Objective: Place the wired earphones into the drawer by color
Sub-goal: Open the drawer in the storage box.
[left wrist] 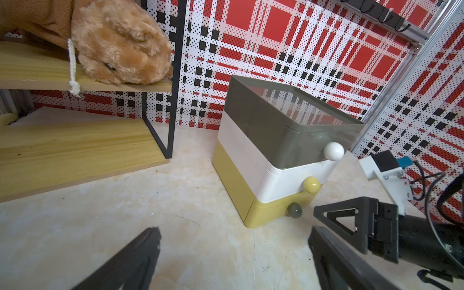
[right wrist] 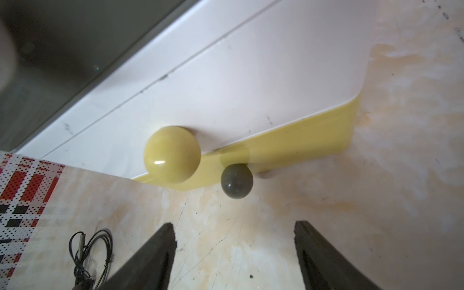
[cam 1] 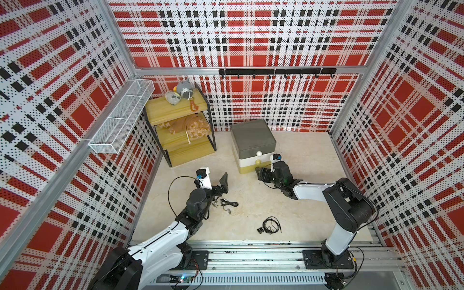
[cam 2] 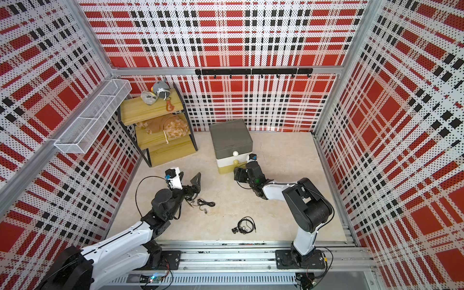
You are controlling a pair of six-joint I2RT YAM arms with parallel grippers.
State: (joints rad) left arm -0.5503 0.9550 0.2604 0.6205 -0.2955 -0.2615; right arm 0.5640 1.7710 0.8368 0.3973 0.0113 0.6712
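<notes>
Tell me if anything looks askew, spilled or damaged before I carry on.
Nothing damaged or spilled. The drawer stands upright, its tiers look shut. Only oddity: the black earphones beside the left arm lie partly loose, one earbud apart from the bundle, unlike the neatly coiled black pair.

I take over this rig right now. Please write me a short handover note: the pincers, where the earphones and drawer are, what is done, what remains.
Left pincer: open, empty, above the table, near one black coiled wired earphone bundle.
Right pincer: open, empty, facing the grey round knob of the mustard bottom tier, not touching it.
Small three-tier plastic drawer chest: all tiers look shut; contents hidden.
Done: cannot tell; only two black bundles in view, the second lying apart from it.
To do: open a tier, stow both black bundles.
</notes>
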